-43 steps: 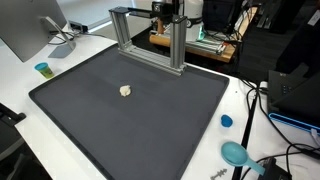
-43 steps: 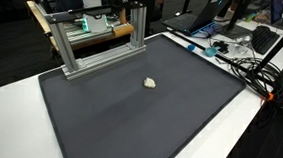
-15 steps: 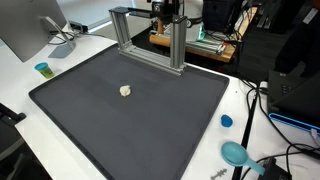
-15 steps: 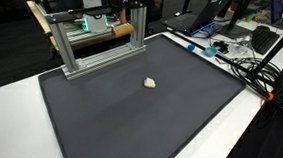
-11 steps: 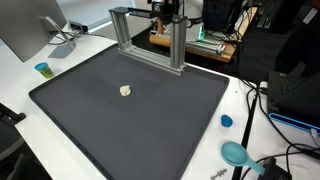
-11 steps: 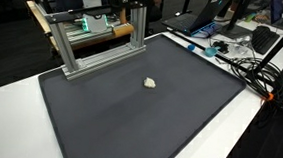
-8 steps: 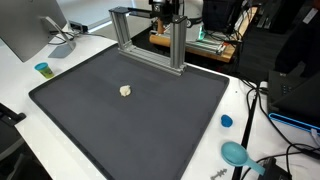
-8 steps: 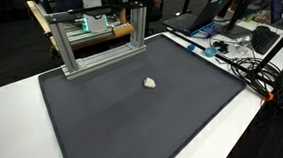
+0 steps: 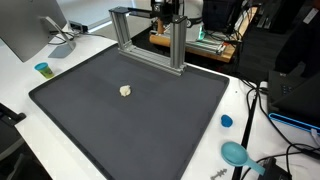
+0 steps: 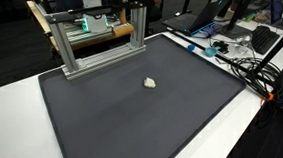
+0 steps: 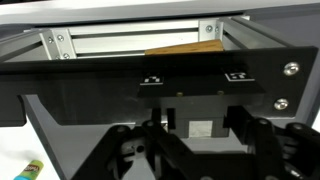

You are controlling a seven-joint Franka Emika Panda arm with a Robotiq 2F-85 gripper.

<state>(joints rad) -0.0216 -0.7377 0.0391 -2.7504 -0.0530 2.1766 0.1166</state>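
1. Nearest, in both exterior views: a dark mat [image 9: 150, 130] on a white table [image 9: 18, 88]. A small pale lump [image 9: 125, 90] lies alone about mid-mat w/ nothing touching it (same lump [image 10: 150, 84]).
2. Behind it, a metal frame [image 9: 176, 45] stands along the mat's back edge.
3. The claw [image 9: 165, 10] sits up by the frame's top, well apart from the lump. Judged progress: early, w/ no pickup or contact w/ the lump on show, so all handling is left to do.
4. Wrist view: the claw [image 11: 190, 160] faces a black panel [image 11: 100, 95], w/ frame bars and a wood board [image 11: 185, 47] beyond.
5. Hard to read: the fingers [image 11: 125, 150] are dark on dark and their tips sit near mid-picture, by the black panel. The claw is mostly open; nothing seen betw. the fingers.
6. Farthest: the arm is cropped at the top edge in both exterior views. Can't tell if the claw touches the frame.
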